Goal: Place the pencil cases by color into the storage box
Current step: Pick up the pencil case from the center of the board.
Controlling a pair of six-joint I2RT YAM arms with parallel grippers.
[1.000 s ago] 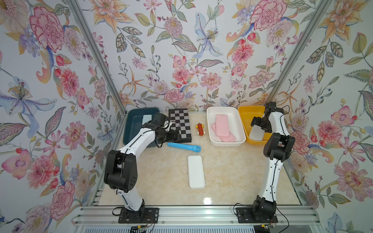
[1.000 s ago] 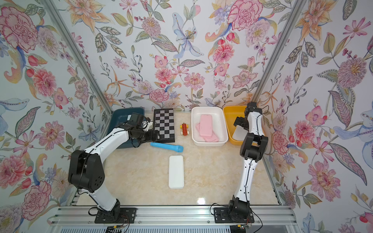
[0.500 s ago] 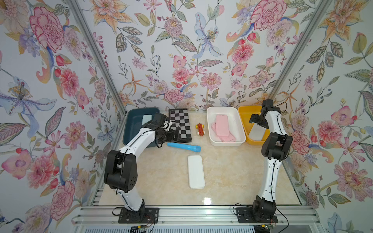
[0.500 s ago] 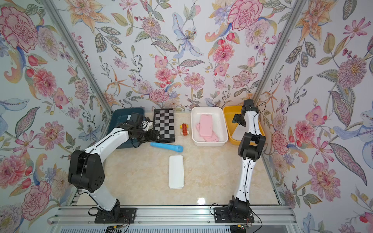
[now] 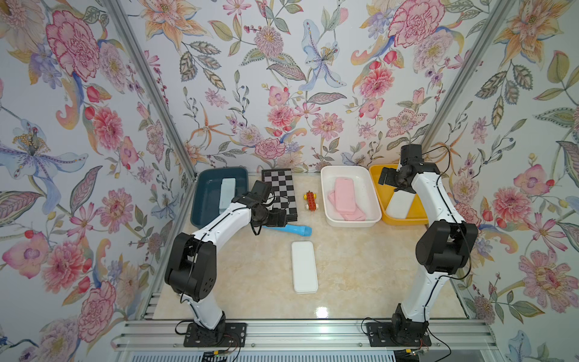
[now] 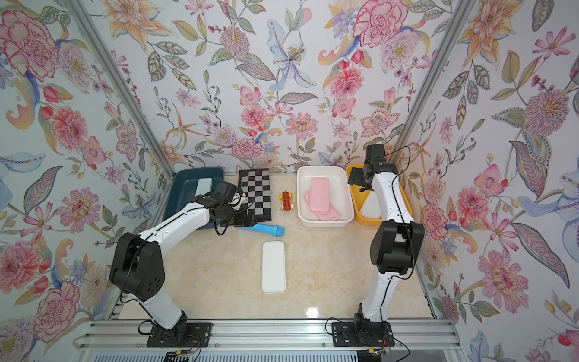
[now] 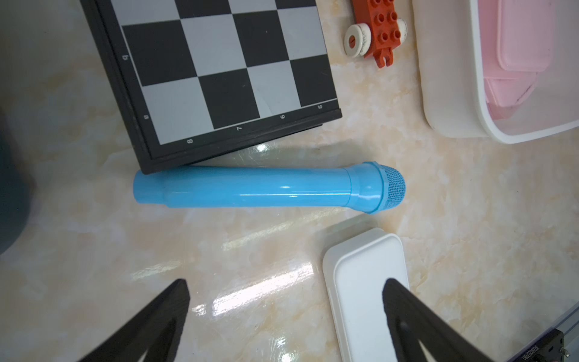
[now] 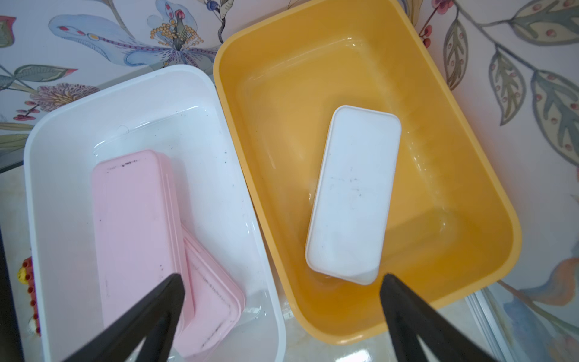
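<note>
I see the white case (image 5: 304, 267) lying lengthwise toward me, nearer my left gripper (image 7: 285, 326); both grippers gape empty.

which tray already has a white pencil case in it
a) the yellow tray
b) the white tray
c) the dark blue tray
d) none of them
a: the right wrist view shows a white pencil case lying inside the yellow tray, while the white tray beside it holds only pink cases, and in a top view the dark blue tray holds a light blue one.
</note>
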